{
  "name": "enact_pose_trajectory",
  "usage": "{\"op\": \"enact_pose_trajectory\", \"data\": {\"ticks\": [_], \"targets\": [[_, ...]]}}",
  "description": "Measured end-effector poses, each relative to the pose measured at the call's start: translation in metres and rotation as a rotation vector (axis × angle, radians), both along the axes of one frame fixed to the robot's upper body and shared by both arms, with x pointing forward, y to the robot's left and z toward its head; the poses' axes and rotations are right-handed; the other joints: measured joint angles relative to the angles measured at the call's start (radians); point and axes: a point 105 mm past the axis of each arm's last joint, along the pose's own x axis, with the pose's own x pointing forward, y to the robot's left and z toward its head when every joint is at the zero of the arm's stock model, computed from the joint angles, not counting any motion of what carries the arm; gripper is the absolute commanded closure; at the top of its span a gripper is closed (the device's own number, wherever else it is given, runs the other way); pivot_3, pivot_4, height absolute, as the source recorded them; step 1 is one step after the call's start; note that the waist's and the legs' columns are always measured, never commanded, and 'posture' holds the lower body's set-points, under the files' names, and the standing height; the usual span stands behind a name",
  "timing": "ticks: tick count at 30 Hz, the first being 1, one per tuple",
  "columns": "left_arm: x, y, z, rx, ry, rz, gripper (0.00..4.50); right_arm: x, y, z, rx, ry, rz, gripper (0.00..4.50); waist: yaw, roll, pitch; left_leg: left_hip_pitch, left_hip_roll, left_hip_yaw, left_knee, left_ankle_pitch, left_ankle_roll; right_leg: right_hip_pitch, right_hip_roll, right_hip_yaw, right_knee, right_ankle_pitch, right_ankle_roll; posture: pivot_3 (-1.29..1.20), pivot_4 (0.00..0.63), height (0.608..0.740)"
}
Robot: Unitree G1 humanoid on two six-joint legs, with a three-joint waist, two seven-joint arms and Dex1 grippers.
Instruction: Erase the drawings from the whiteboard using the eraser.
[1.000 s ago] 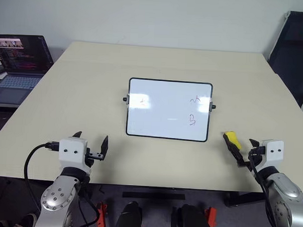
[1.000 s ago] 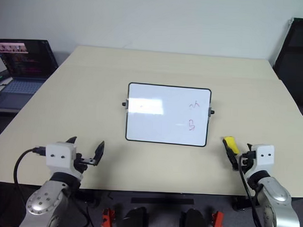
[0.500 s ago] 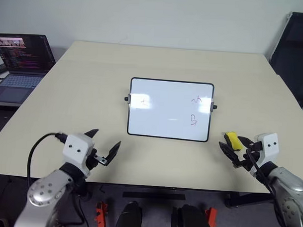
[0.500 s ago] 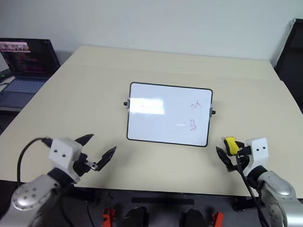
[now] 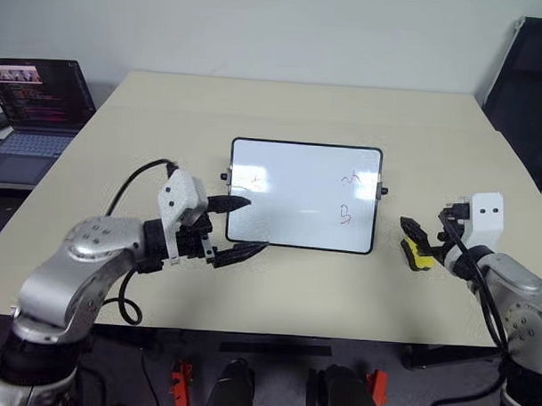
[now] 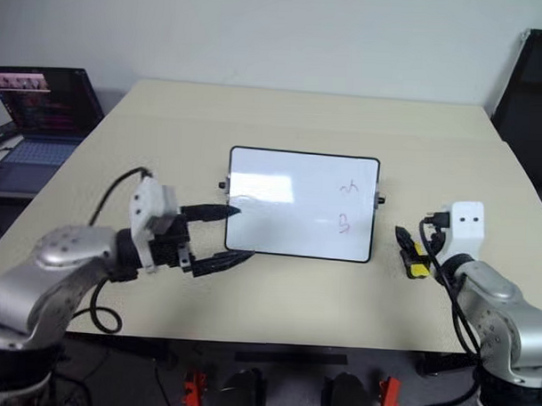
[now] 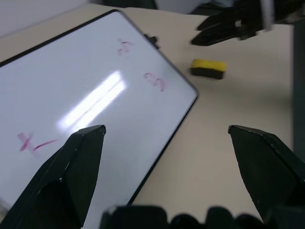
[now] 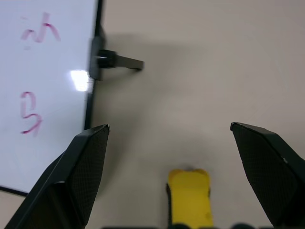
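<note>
Eraser (image 5: 417, 252) flat on worktop (image 5: 122, 144) near right edge, just beside whiteboard (image 5: 298, 191); drawings (image 5: 346, 197) unerased. Right tool (image 8: 178, 157) spread wide above eraser, apparently lined up for pickup. Left tool (image 5: 235, 228) spread wide at whiteboard's near-left corner, probably to steady it.

Eraser (image 8: 189, 198) bottom cut off at frame edge

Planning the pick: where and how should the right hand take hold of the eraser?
Grip the eraser across its long yellow sides, coming from above. It lies flat on the table, black part down, beside the whiteboard, still below the right hand's open fingers.
</note>
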Motion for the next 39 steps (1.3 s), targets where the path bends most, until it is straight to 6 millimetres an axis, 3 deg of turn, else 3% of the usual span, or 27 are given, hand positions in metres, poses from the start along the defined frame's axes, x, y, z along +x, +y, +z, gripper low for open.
{"op": "enact_pose_trajectory", "data": {"ticks": [7, 16, 29, 35, 39], "targets": [[0.014, -0.005, 0.021, 0.003, 0.036, -0.196, 0.00, -0.005, 0.002, -0.016, 0.007, 0.113, 0.007, 0.04, -0.002, 0.000, 0.001, 0.000, 0.000, 0.000, 0.000, 0.000, 0.000, 0.000, 0.000, 0.000, 0.000, -0.001, 0.001, 0.00, 0.150, 0.740], [0.020, -0.022, 0.016, 0.067, 0.029, -0.330, 0.00, -0.010, 0.003, -0.033, -0.004, 0.149, 0.009, 0.04, -0.002, 0.001, 0.001, 0.000, 0.000, 0.000, 0.000, 0.000, 0.000, 0.000, 0.000, 0.000, 0.002, -0.001, 0.002, 0.00, 0.150, 0.740], [0.019, -0.023, 0.015, 0.089, 0.018, -0.346, 0.00, -0.002, -0.010, -0.055, -0.030, 0.182, -0.002, 0.04, -0.003, 0.001, 0.001, 0.001, 0.000, 0.000, 0.000, 0.000, 0.000, 0.000, 0.000, 0.000, 0.003, 0.000, 0.003, 0.00, 0.150, 0.740], [0.020, -0.022, 0.015, 0.098, 0.013, -0.339, 0.00, 0.003, -0.018, -0.057, -0.046, 0.177, -0.016, 0.04, -0.003, 0.001, 0.001, 0.001, 0.000, 0.000, 0.000, 0.000, 0.000, 0.000, 0.000, 0.000, 0.004, 0.000, 0.003, 0.00, 0.150, 0.740], [0.020, -0.022, 0.014, 0.104, 0.012, -0.334, 0.00, 0.005, -0.019, -0.058, -0.042, 0.179, -0.015, 1.14, -0.003, 0.001, 0.001, 0.001, 0.000, 0.000, 0.000, 0.000, 0.000, 0.000, 0.000, 0.000, 0.004, 0.000, 0.003, 0.00, 0.150, 0.740]]}}
